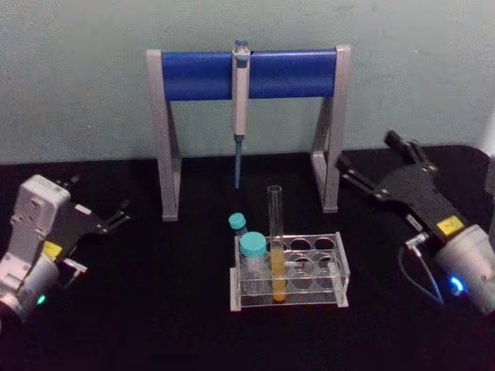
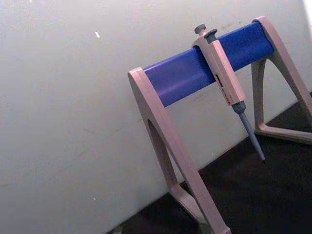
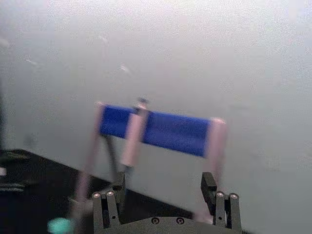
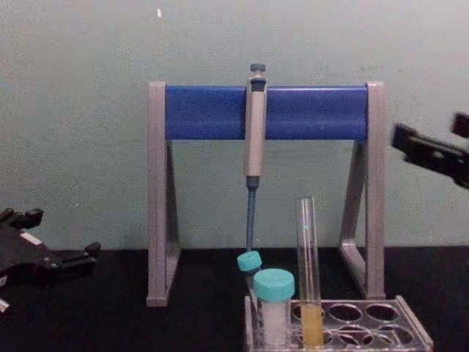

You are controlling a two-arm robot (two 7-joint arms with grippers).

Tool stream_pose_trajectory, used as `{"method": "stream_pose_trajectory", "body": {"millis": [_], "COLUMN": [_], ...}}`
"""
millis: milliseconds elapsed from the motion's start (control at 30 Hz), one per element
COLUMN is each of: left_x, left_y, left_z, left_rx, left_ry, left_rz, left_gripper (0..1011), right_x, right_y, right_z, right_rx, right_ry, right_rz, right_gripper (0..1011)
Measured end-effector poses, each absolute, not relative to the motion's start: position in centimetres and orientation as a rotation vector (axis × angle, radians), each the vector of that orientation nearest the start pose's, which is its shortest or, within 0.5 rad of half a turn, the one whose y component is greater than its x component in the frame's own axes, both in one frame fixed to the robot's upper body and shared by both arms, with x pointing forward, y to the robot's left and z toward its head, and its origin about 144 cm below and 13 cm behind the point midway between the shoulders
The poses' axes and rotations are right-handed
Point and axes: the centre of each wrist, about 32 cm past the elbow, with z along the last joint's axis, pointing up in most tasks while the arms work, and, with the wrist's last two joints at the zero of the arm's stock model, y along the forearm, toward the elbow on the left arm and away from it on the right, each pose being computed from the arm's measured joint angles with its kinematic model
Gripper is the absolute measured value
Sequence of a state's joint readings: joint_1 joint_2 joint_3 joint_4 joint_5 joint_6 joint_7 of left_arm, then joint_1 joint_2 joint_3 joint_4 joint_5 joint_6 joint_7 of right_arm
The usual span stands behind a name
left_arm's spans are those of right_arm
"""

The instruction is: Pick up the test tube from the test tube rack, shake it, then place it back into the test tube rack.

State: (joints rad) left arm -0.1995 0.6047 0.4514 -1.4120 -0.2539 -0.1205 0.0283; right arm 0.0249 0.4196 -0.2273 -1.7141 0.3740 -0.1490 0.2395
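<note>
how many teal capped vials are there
2. One vial stands in the left end of the test tube rack, beside the test tube. The other vial sits just behind it; whether it is in the rack is unclear.

Black right hand (image 1: 362, 171) — yellow label, grey wrist, blue light, grey cable

the head view looks down and forward over the black table (image 1: 155, 309); the chest view faces the wall from low, nearer the test tube rack (image 4: 366, 323). both share the stand (image 1: 247, 73) and pipette (image 1: 240, 93). the left wrist view tilts up at the stand close in; the right wrist view sees it farther off.
</note>
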Motion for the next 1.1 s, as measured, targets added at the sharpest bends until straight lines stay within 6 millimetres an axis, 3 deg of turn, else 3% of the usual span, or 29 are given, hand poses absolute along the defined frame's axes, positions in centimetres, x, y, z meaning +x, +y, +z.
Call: {"method": "stream_pose_trajectory", "body": {"millis": [233,600,1100], "left_x": [48.9,48.9,48.9], "left_y": [31.0,31.0,31.0], "left_z": [114.0,114.0,114.0], "left_rx": [0.305,0.304,0.304], "left_ry": [-0.285,-0.285,-0.285], "left_rz": [1.248,1.248,1.248], "left_gripper": [1001,1001,1001], "right_x": [44.4,44.1,44.3], "right_y": [-26.4,-25.8,-25.6], "right_z": [116.0,111.6,109.5], "right_rx": [0.037,-0.110,-0.180], "right_ry": [-0.144,-0.045,0.022], "right_rz": [-1.230,-1.333,-1.331], "right_gripper": [1000,1000,1000]}}
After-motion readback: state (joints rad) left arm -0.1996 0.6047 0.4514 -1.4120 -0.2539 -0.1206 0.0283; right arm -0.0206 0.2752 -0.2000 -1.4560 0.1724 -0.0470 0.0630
